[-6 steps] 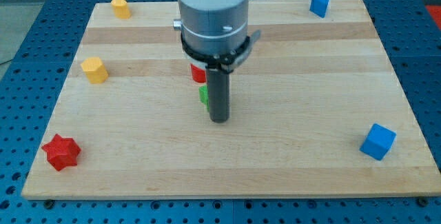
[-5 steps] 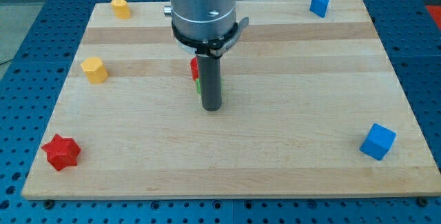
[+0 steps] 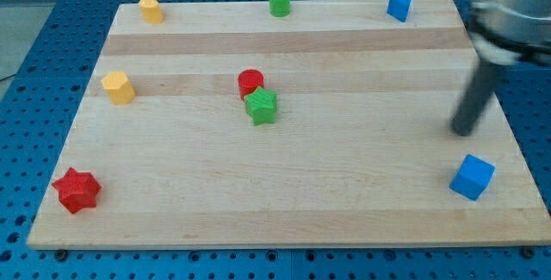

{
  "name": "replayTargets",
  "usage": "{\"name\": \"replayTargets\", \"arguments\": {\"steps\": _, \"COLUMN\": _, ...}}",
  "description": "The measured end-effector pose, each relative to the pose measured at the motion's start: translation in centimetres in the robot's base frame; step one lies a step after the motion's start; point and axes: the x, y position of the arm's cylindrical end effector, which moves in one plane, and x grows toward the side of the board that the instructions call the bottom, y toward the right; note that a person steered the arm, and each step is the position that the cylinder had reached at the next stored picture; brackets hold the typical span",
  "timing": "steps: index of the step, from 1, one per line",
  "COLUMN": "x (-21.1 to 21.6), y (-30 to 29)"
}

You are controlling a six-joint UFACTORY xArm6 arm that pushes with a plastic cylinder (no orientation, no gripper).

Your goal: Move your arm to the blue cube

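So my tip (image 3: 465,132) is sitting over at the view's right side of the wooden surface (image 3: 344,185), motion-blurred, with the rod coming down from the arm at the top right corner. This end effector is just a plain rod, no jaws to open or close, and it's holding nothing. The blue cube (image 3: 472,177) is right below it toward the view's bottom, near the tip but with a clear strip of wood between them, so no contact.

Everything else is well away. A smaller blue block (image 3: 399,7), shape hard to call, sits near the top edge toward the right. A green cylinder (image 3: 279,2) is at the top middle. In the centre there's a red cylinder (image 3: 250,83) with a green star (image 3: 262,107) touching it just below. Over on the left: a yellow block (image 3: 151,9) in the top corner, another yellow block (image 3: 118,87) lower down, and a red star (image 3: 77,189) near the bottom left corner.
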Motion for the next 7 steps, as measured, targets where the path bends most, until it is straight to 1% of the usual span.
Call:
{"name": "replayTargets", "arguments": {"steps": 1, "x": 6.7, "y": 5.5}}
{"name": "replayTargets", "arguments": {"steps": 2, "x": 11.5, "y": 5.8}}
{"name": "replayTargets", "arguments": {"steps": 3, "x": 8.8, "y": 1.0}}
{"name": "replayTargets", "arguments": {"steps": 4, "x": 4.0, "y": -4.8}}
{"name": "replayTargets", "arguments": {"steps": 5, "x": 3.1, "y": -12.1}}
{"name": "replayTargets", "arguments": {"steps": 6, "x": 2.2, "y": -11.4}}
{"name": "replayTargets", "arguments": {"steps": 7, "x": 2.0, "y": -5.0}}
